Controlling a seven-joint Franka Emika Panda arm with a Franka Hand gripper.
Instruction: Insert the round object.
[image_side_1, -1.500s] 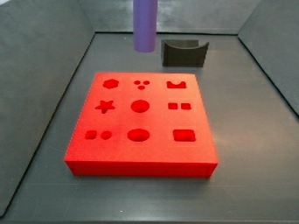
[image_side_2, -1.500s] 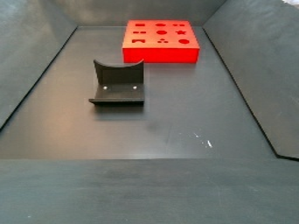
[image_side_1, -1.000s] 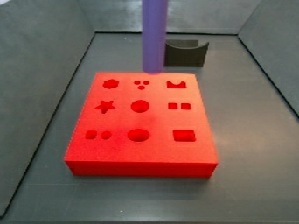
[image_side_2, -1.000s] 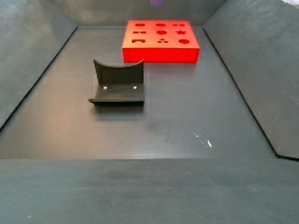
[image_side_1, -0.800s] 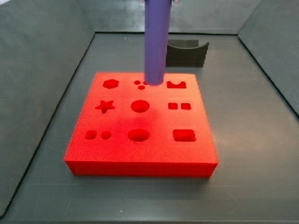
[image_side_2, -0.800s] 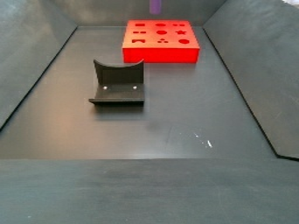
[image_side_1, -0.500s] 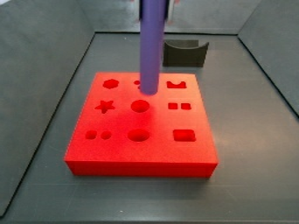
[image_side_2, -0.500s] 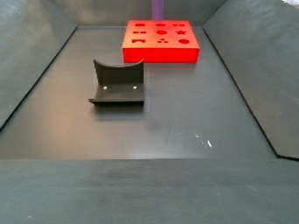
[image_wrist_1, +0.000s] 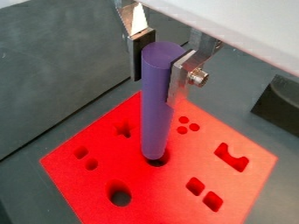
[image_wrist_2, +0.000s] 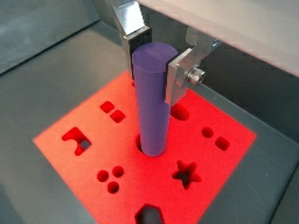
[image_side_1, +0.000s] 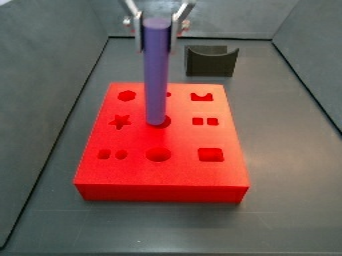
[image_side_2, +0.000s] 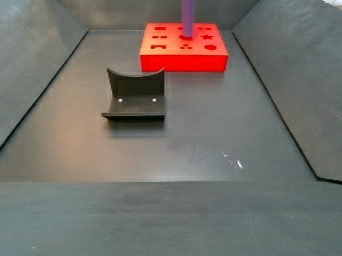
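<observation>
The gripper (image_wrist_1: 162, 54) is clamped on the top of the purple rod (image_wrist_1: 156, 101), which stands upright with its lower end just above the round middle hole of the red block (image_side_1: 187, 170). The block sits toward the far end of the floor in a side view (image_side_2: 201, 62), with lots of open floor in front. The fixture (image_side_2: 134, 96) stands well apart from it, and the side views show that gap.

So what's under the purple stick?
The purple stick, held upright by the claw, has its bottom end just above the round middle hole of the red block.
</observation>
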